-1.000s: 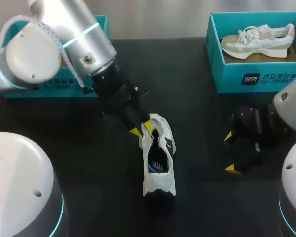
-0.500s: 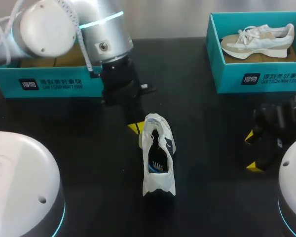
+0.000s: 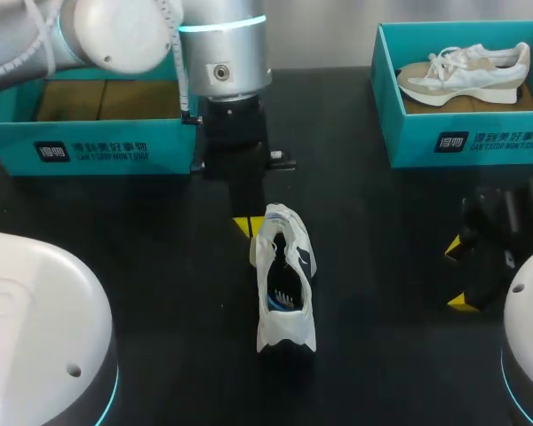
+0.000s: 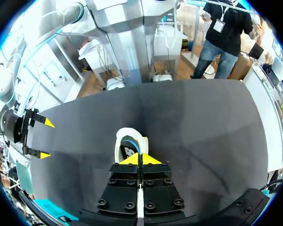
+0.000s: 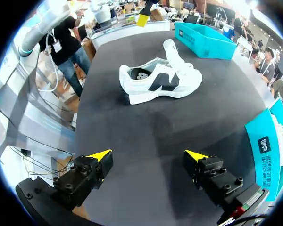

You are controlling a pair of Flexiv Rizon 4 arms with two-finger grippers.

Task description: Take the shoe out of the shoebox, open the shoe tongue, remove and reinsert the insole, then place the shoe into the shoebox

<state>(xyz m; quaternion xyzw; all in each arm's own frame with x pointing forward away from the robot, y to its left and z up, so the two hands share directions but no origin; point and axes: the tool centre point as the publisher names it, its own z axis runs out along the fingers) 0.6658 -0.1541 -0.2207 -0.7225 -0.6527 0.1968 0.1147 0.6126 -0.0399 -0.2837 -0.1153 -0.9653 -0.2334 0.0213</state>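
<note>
A white sneaker [image 3: 284, 280] with dark side patches lies on the black table [image 3: 160, 266], tongue pulled up and insole showing in its opening. In the right wrist view the sneaker [image 5: 158, 80] lies on its sole ahead of my open right gripper [image 5: 148, 155]. My left gripper [image 3: 244, 225] hangs just left of the tongue end, shut on nothing. From the left wrist, part of the sneaker [image 4: 127, 141] shows just beyond the closed left gripper [image 4: 140, 159]. My right gripper [image 3: 459, 275] stands open at the table's right, well away from the sneaker. The left shoebox [image 3: 98, 142] holds no shoe.
A second teal shoebox [image 3: 462, 133] at the back right holds a beige and white shoe [image 3: 466, 73]. Bare table lies between the sneaker and my right gripper. White arm housings fill the front corners of the head view.
The left gripper closed from slightly open and stayed beside the shoe's tongue as its arm swung more upright. My right gripper pulled away to the right. The sneaker stayed put.
</note>
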